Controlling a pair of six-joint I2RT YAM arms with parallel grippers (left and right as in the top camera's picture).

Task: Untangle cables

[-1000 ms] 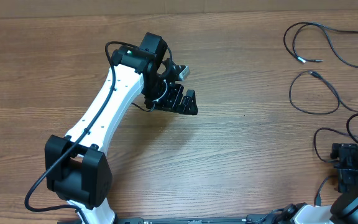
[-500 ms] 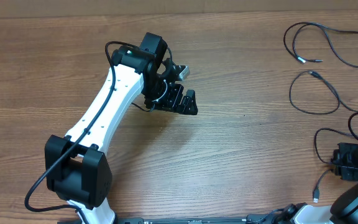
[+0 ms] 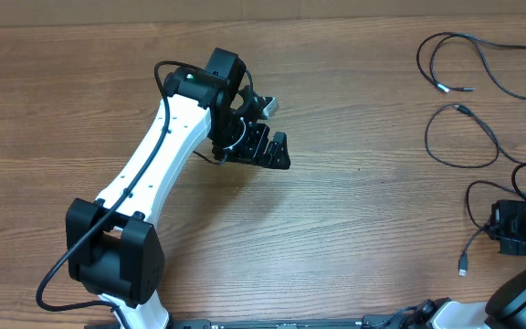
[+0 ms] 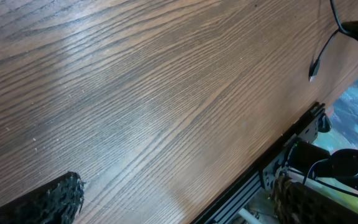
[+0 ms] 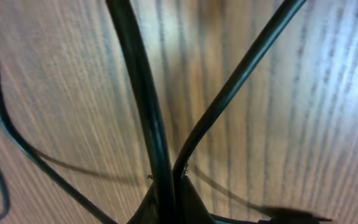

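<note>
Right end effector point(image 3: 516, 232) now clenched on cables point(image 5: 143, 106); left end effector point(image 3: 279, 152) released, arm outstretched.

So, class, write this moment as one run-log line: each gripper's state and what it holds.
left gripper: open, empty | right gripper: shut on cables

You get no readable text, label, brand, number or sign in any view: nothing legible on arms, cables or table point(image 3: 354, 228).
</note>
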